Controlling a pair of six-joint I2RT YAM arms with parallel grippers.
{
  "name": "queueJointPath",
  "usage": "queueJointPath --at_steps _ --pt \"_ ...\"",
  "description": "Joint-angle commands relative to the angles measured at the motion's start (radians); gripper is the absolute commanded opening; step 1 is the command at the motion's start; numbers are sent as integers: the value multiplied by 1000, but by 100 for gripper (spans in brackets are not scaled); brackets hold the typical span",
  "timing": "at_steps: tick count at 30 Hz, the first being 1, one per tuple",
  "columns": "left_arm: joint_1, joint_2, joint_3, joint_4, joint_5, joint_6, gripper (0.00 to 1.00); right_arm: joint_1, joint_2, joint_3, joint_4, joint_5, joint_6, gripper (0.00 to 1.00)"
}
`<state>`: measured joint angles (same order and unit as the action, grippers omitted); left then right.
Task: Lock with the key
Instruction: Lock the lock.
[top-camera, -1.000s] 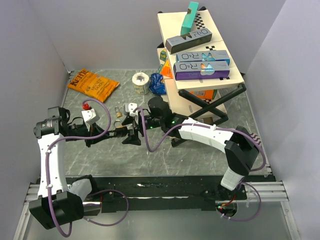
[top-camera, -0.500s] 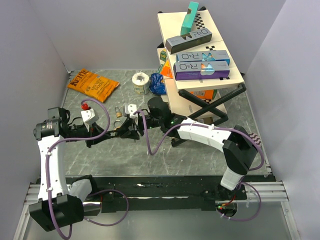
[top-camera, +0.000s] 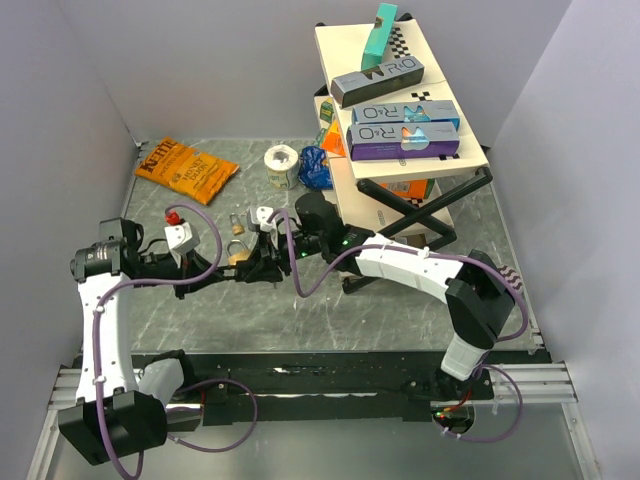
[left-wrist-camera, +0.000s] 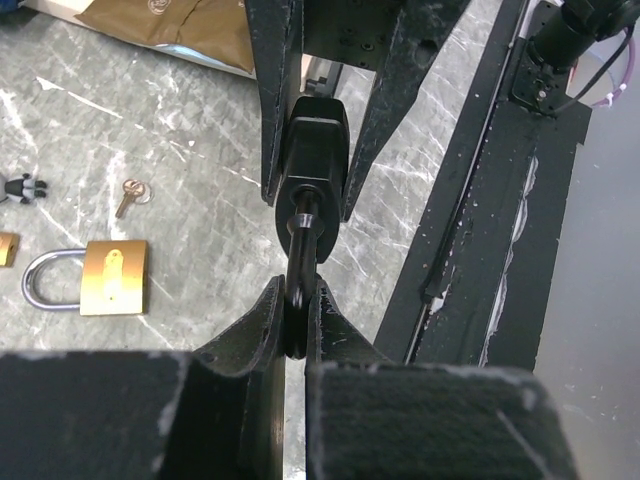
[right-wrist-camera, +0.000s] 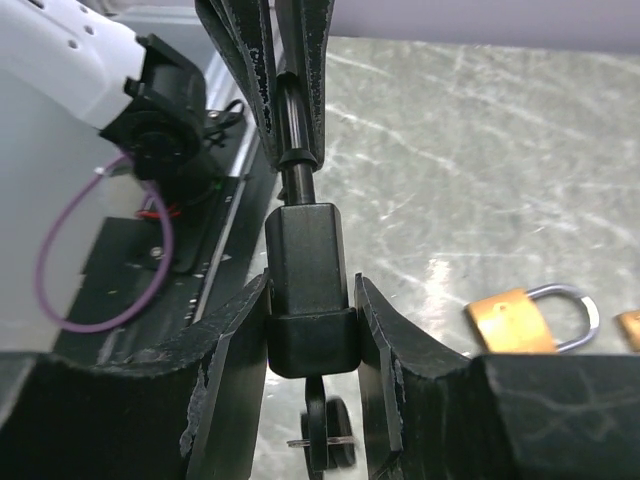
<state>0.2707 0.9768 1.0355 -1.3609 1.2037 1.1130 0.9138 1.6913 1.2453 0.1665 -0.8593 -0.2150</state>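
From above, the two arms meet over the middle of the desk (top-camera: 400, 320), the left claw (top-camera: 226, 270) and the right claw (top-camera: 262, 265) tip to tip. A second ago the right claw stood wide; it has since narrowed in about the same place. In the left wrist view, the left claw (left-wrist-camera: 297, 300) is pinched tight on the shackle (left-wrist-camera: 303, 250) of the black padlock (left-wrist-camera: 318, 150), while the right claw (left-wrist-camera: 307, 200) reaches in from the far side with a finger along each flank of the lock body. A brass padlock (left-wrist-camera: 112, 277) and a small loose key (left-wrist-camera: 127, 196) lie apart on the desk, untouched. In the right wrist view, the right claw (right-wrist-camera: 310, 300) has drawn in until its pads sit against both sides of the black padlock (right-wrist-camera: 308, 270), which hangs in the air by its shackle from the left claw (right-wrist-camera: 290, 130). A key (right-wrist-camera: 318, 435) with its ring appears to hang from the bottom of the body, though only part of it shows. With the body now braced, the lock looks steady enough to press shut or have its key turned.
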Motion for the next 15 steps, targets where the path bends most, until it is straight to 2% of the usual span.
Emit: queueJointPath --at_steps 1,10,14,15 --pt "-4 2 1 37 106 85 1 5 -1 55 21 -122 65 0" --pt "-47 26 -15 42 178 41 1 13 10 92 108 -99 154 0" --pt "-83 1 -57 126 178 -70 1 25 27 112 148 -90 169 0" --pt "-96 -7 -64 193 177 -105 1 28 30 117 154 -87 172 0"
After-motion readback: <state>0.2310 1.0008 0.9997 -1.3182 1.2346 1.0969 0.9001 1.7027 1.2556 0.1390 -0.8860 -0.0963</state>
